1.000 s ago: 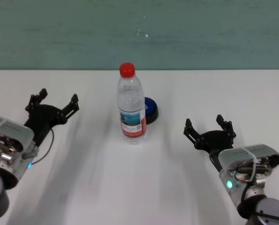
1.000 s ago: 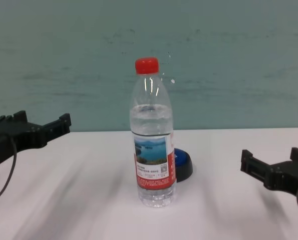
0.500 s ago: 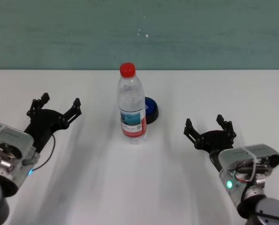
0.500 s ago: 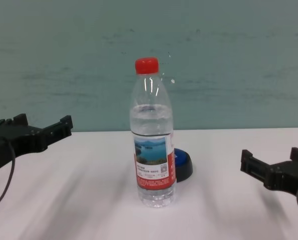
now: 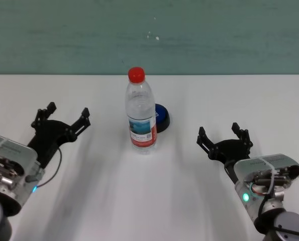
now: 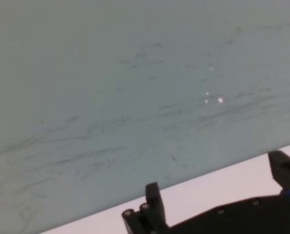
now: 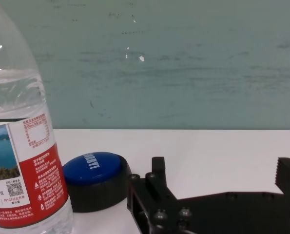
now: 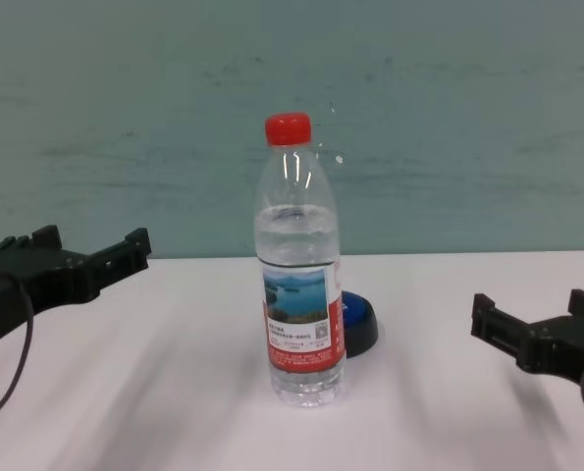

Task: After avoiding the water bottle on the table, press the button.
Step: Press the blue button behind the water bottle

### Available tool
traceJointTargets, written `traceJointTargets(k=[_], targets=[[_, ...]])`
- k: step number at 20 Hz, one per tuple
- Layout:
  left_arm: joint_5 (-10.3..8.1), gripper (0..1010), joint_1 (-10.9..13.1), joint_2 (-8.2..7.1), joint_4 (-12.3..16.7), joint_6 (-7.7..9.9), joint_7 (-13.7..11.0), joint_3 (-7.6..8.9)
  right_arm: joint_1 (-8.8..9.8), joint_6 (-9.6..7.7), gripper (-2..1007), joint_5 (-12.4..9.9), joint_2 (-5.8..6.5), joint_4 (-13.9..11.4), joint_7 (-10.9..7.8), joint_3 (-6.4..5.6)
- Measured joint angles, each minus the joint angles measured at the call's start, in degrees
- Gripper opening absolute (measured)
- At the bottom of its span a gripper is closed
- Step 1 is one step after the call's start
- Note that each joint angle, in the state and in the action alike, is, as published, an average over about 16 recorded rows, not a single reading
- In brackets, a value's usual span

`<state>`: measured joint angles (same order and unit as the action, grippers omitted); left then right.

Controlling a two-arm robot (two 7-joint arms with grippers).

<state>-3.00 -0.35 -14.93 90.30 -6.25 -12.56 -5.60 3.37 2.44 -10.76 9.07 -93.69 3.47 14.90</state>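
White table (image 5: 189, 211) carries the water bottle (image 5: 140, 111), upright, directly before the button (image 5: 162, 117) (half hidden). Left gripper (image 5: 62, 117) and right gripper (image 5: 223, 136) hover spread; a straight reach would probably topple the bottle.

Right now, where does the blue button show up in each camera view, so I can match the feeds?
Head view: the button peeks out behind the water bottle, toward the robot's right.
Chest view: button low behind the bottle, same side.
Right wrist view: button in plain sight beside the bottle.
Left wrist view: not in it.
Shared landmark: the bottle, in all but the left wrist view.
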Motion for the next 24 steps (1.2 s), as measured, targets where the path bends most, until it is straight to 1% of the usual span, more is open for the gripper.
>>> traceJointTargets(k=[8, 15, 24], targets=[[-0.81, 1010, 1.92, 0.12, 1.98, -0.03, -0.37, -0.55, 0.00, 0.00, 1004, 0.00, 0.00, 0.00, 0.00, 0.00], [-1.52, 1010, 3.37, 0.21, 3.30, -0.05, -0.78, -1.38, 0.00, 0.00, 1004, 0.00, 0.00, 0.00, 0.00, 0.00], [-2.07, 1010, 4.42, 0.16, 4.16, -0.06, -1.30, -2.77, 0.00, 0.00, 1004, 0.00, 0.00, 0.00, 0.00, 0.00]])
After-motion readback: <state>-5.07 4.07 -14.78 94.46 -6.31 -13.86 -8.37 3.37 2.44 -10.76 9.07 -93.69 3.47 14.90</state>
